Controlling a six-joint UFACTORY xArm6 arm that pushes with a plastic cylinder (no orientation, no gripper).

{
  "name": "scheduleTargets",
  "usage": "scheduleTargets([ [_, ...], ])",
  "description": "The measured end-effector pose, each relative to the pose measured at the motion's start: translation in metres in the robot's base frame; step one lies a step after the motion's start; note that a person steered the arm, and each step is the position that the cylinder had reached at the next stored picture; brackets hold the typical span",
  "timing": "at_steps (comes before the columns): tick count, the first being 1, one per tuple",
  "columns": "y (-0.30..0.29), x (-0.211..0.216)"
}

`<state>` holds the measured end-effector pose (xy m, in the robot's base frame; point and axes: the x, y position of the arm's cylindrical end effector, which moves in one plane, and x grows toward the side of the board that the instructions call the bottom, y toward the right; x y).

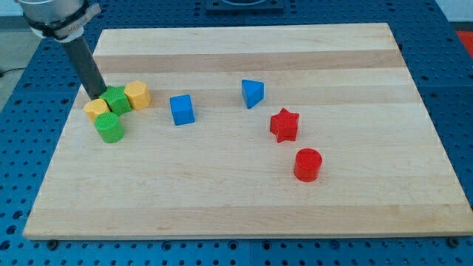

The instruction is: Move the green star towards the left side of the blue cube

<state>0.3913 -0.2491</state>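
The green star (pixel 117 100) sits near the board's left edge, between a yellow block (pixel 95 108) on its left and a yellow hexagonal block (pixel 137 95) on its right. My tip (pixel 96 96) is just left of the star's upper side, touching or nearly touching it, above the left yellow block. The blue cube (pixel 181 109) stands to the right of this cluster, apart from it.
A green cylinder (pixel 109 128) lies just below the star. A blue triangular block (pixel 252 93), a red star (pixel 284 124) and a red cylinder (pixel 307 164) are on the right half of the wooden board (pixel 244 207).
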Motion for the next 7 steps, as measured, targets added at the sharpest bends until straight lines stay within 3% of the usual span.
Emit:
scheduleTargets([
  [7,0.081,0.047],
])
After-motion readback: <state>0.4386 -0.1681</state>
